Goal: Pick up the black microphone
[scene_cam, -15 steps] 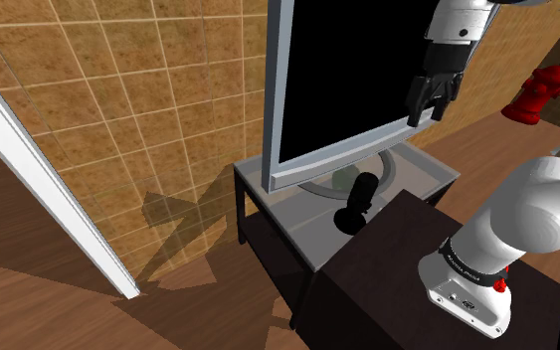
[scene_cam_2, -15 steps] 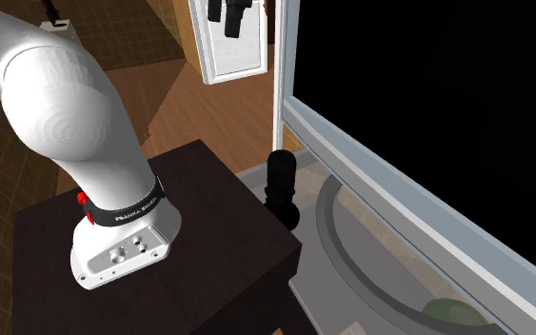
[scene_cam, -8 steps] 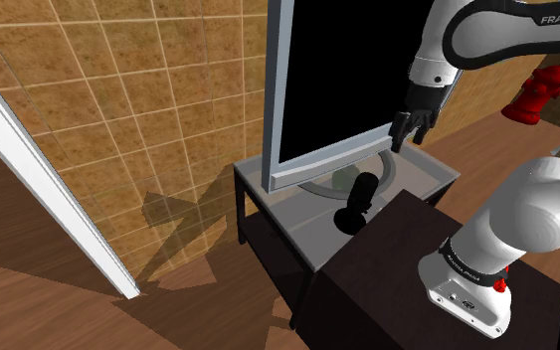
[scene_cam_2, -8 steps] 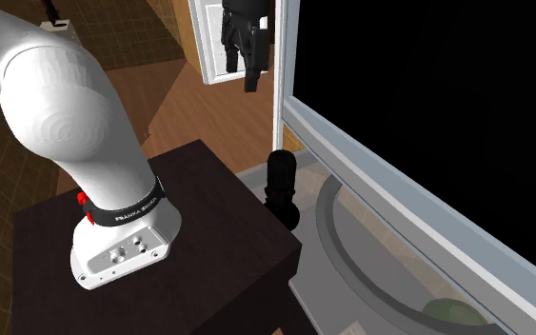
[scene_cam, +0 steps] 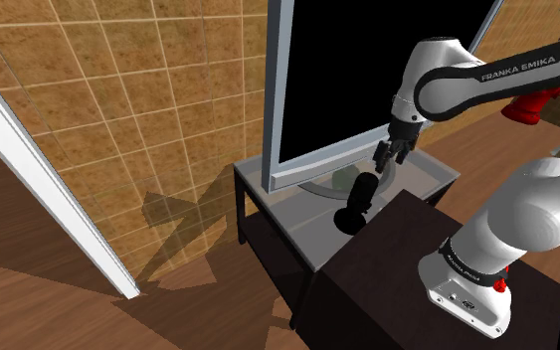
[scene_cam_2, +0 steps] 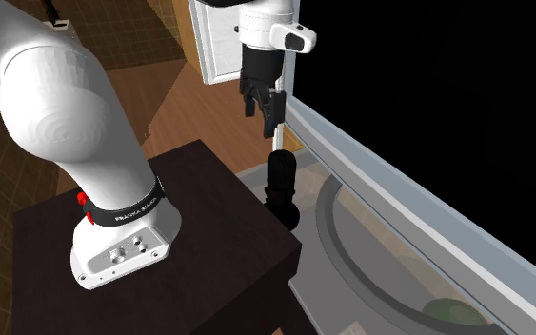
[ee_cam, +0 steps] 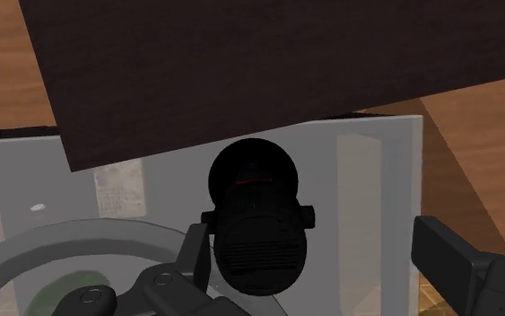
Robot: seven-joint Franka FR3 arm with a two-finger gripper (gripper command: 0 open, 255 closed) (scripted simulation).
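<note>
Wrist view: I look down the gripper point(ee_cam: 313, 241) at the black microphone point(ee_cam: 257, 229), which stands upright on the grey worktop point(ee_cam: 367, 179), nearer to one finger than the other.
Gripper: spread, its fingers point(ee_cam: 452, 262) well apart and pinching nothing.
Height: in the shoulder view the gripper point(scene_cam: 385, 159) hangs just above the microphone point(scene_cam: 362, 199). In the second exterior view I see a gap between the gripper point(scene_cam_2: 264, 114) and the top of the microphone point(scene_cam_2: 282, 181).
Microphone's place: at the worktop's point(scene_cam: 297, 224) edge, just beside the dark stand point(scene_cam: 397, 263) that carries the arm, and in front of the monitor point(scene_cam: 337, 80).
Monitor: a large black screen in a silver frame, its round grey base point(ee_cam: 71, 247) on the same worktop, near the microphone.
Surroundings: a brown tiled wall point(scene_cam: 118, 99) behind the worktop and a wooden floor point(scene_cam: 29, 298) below it.
</note>
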